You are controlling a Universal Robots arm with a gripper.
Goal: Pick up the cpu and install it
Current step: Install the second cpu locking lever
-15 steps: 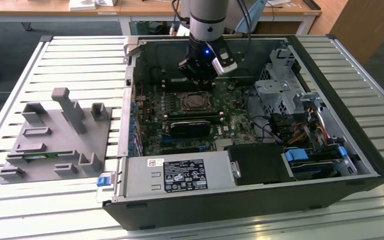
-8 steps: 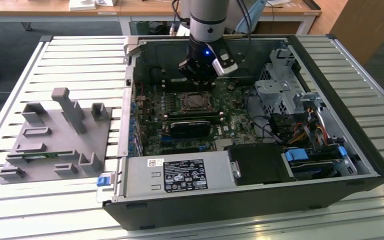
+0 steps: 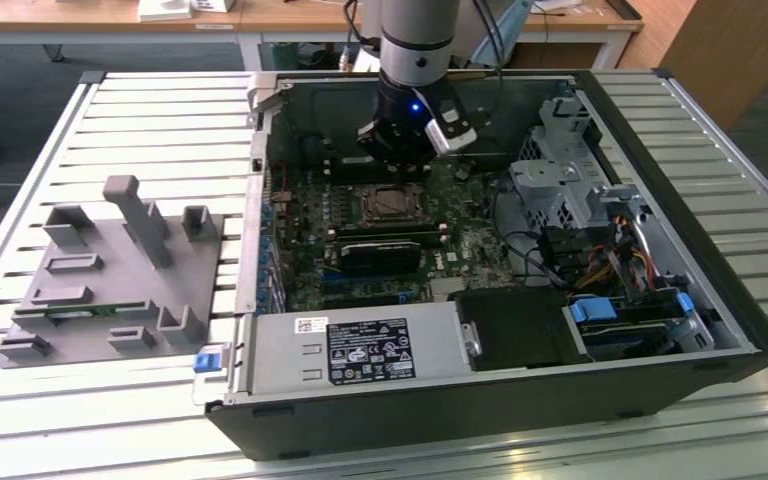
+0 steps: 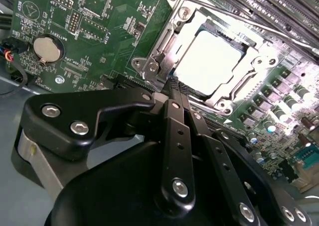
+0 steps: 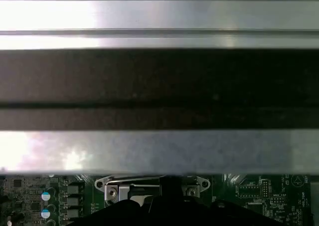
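My hand [image 3: 408, 150] hangs inside the open computer case [image 3: 704, 300], in the upper middle of the exterior view, just above the socket [image 3: 392, 203] on the green board [image 3: 307, 250]. In the second wrist view my fingers [image 4: 175, 94] are pressed together with nothing between them, their tips close to the near edge of the metal socket frame [image 4: 164, 42]. The cpu [image 4: 209, 61] lies flat inside that frame, in the upper right of the second wrist view, its bright silver top facing up, and the case stands on a slatted counter [image 3: 157, 120].
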